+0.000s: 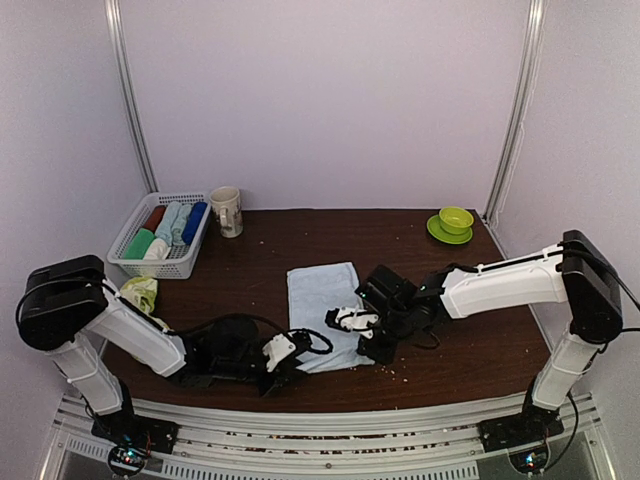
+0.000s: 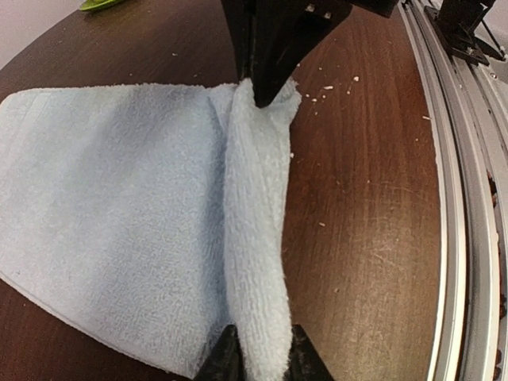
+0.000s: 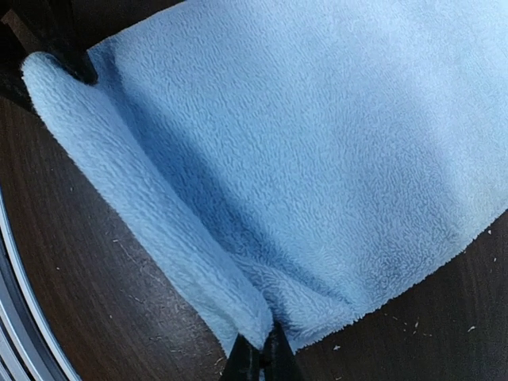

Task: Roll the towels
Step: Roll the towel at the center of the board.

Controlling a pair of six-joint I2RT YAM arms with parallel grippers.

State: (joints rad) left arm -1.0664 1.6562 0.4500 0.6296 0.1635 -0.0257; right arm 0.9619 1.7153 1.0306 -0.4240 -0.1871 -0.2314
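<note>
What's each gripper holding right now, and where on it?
Both hold the pale blue towel. The left gripper and the right gripper each pinch one end of the fold raised along its near edge.

No text, label or number can be read in any view.
The mug (image 1: pixel 226 211) at the far left of the table, just beside the white slatted basket (image 1: pixel 150 266), has a dark pattern on its side, too small to tell whether it is lettering or a picture. The yellow-green towel (image 1: pixel 140 293) near the left edge shows pale patches, too blurred to read as words.
</note>
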